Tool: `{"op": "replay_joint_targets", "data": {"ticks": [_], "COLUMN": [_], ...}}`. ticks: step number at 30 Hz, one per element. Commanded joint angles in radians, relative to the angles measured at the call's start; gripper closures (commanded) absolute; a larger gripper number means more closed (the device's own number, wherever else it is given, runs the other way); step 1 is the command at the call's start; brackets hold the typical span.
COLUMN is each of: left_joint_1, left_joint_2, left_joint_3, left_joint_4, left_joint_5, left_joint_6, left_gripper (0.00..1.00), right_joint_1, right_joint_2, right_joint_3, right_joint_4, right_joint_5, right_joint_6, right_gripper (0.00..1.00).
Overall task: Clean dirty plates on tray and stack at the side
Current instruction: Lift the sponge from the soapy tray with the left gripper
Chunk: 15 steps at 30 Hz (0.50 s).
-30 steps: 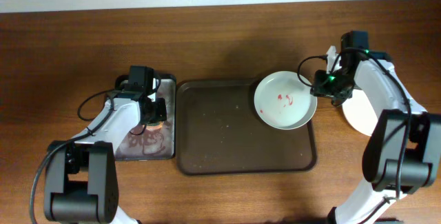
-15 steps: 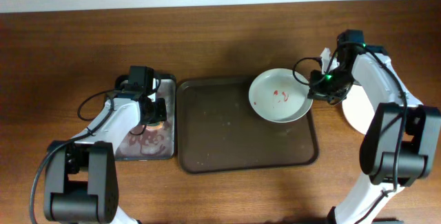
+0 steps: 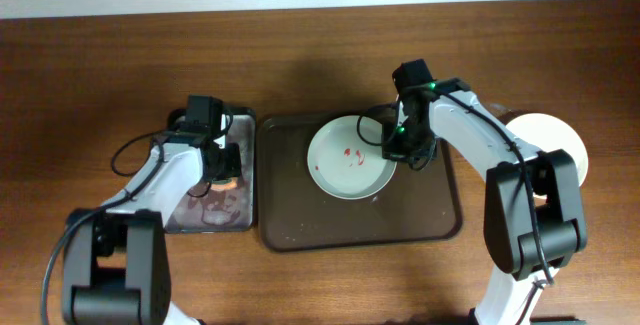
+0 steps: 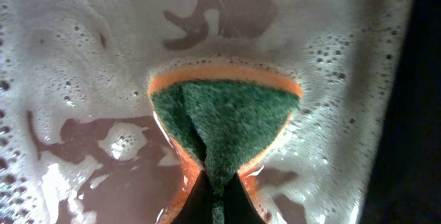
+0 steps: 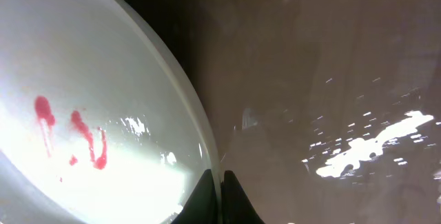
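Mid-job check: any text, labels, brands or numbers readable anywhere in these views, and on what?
None readable. The plate, tray, sponge and soapy basin carry no print; the red marks on the plate are smears, not writing.

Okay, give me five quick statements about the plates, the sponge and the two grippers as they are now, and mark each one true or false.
1. The round white plate with red smears is over the dark brown rectangular tray. True.
2. The right gripper is open and clear of that plate. False: it is shut on the plate's rim.
3. The left gripper holds a green and orange sponge. True.
4. The sponge is pressed on the smeared plate. False: it is in the small tray of foamy water, left of the brown tray.
5. A plain white plate sits on the wooden table right of the brown tray. True.
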Motion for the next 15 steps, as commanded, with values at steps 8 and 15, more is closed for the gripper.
{"op": "replay_joint_targets", "data": {"ticks": [8,15], "left_joint_1": [0.002,0.002], "left_joint_2": [-0.375,-0.558], "left_joint_3": [-0.005,-0.005], "left_joint_4": [0.004,0.031], "left_joint_5": [0.008,0.008], "left_joint_6": [-0.011,-0.048], "left_gripper": [1.00,1.00], "right_joint_1": [0.024,0.024], "right_joint_2": [-0.029,-0.029], "right_joint_3": [-0.062,-0.062], "right_joint_4": [0.031,0.030], "right_joint_5": [0.027,0.027], "right_joint_6": [-0.018,-0.018], "right_gripper": [0.96,0.96]}}
